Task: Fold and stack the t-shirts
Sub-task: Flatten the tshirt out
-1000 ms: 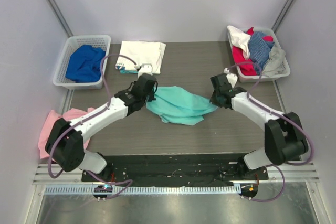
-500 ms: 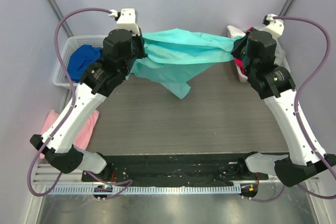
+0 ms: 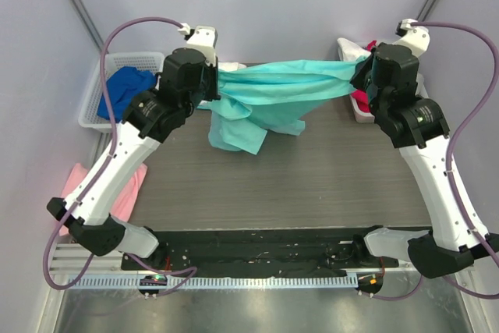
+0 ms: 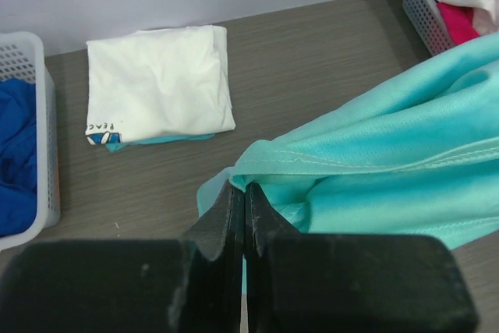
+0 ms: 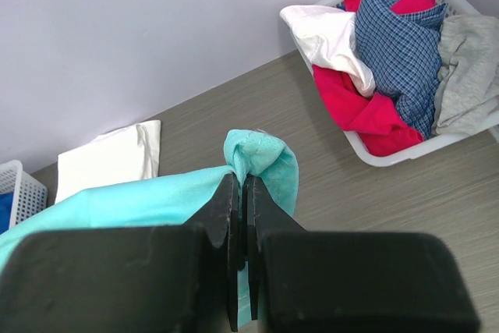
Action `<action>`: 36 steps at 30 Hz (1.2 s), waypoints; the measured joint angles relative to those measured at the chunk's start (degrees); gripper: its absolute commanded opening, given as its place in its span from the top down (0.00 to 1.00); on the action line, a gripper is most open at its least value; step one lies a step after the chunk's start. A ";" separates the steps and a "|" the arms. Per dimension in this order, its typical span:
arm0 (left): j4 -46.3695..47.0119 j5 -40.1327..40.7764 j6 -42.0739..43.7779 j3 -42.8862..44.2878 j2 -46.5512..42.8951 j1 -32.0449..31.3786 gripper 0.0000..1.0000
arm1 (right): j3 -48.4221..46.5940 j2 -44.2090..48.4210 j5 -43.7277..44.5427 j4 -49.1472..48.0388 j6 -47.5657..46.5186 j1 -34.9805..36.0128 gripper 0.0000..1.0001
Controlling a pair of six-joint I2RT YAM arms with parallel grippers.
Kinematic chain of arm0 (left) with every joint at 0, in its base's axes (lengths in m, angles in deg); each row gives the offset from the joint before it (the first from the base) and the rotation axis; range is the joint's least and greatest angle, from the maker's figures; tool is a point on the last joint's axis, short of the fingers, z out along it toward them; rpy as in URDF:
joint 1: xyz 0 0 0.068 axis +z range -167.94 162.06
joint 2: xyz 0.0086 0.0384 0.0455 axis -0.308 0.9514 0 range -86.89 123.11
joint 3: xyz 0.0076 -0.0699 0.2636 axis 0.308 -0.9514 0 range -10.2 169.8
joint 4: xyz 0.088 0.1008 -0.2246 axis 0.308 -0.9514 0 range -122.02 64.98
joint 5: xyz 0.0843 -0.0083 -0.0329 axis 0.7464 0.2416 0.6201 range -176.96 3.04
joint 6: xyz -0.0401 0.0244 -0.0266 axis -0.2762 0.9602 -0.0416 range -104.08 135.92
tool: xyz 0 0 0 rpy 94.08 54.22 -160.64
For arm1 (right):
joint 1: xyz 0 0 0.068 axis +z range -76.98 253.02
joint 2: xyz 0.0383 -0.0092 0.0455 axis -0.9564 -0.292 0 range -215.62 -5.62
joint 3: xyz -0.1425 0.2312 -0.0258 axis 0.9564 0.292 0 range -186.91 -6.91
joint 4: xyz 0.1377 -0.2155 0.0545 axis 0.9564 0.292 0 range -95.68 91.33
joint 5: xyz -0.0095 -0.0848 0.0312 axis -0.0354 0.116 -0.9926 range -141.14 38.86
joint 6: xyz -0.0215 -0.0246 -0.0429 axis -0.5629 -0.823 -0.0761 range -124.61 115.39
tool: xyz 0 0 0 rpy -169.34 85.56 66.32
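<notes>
A mint-green t-shirt [image 3: 273, 95] hangs stretched in the air between my two raised arms, its lower part drooping toward the table. My left gripper [image 3: 216, 83] is shut on its left edge; in the left wrist view the jaws [image 4: 245, 193] pinch a hemmed fold of the green t-shirt [image 4: 374, 169]. My right gripper [image 3: 360, 77] is shut on the right end, where a bunched green corner [image 5: 257, 157] pokes above the pinched jaws [image 5: 242, 185]. A folded white t-shirt [image 4: 160, 83] lies flat on the table at the back left, mostly hidden by the left arm in the top view.
A white basket [image 3: 105, 64] at the back left holds a royal blue garment [image 3: 121, 91]. The white basket [image 5: 405, 146] at the back right holds red, white, checked blue and grey clothes. A pink cloth [image 3: 86, 181] lies by the table's left edge.
Both arms rose from the table, lifting the green t-shirt off it and spreading it. In the last half second the shirt has swung, its hanging part shifting left and lower.
</notes>
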 measured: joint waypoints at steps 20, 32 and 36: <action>-10.73 -17.44 -3.23 11.85 -15.67 -0.15 0.97 | -12.90 8.28 -2.80 5.40 -1.81 0.35 0.99; -13.35 -25.00 -4.31 6.82 -16.96 -0.11 1.00 | -11.30 9.33 -2.60 7.91 -1.68 0.44 0.99; -16.44 -28.06 -6.32 1.07 -17.66 -0.09 1.00 | -8.48 11.43 -3.87 11.06 -0.61 0.33 0.99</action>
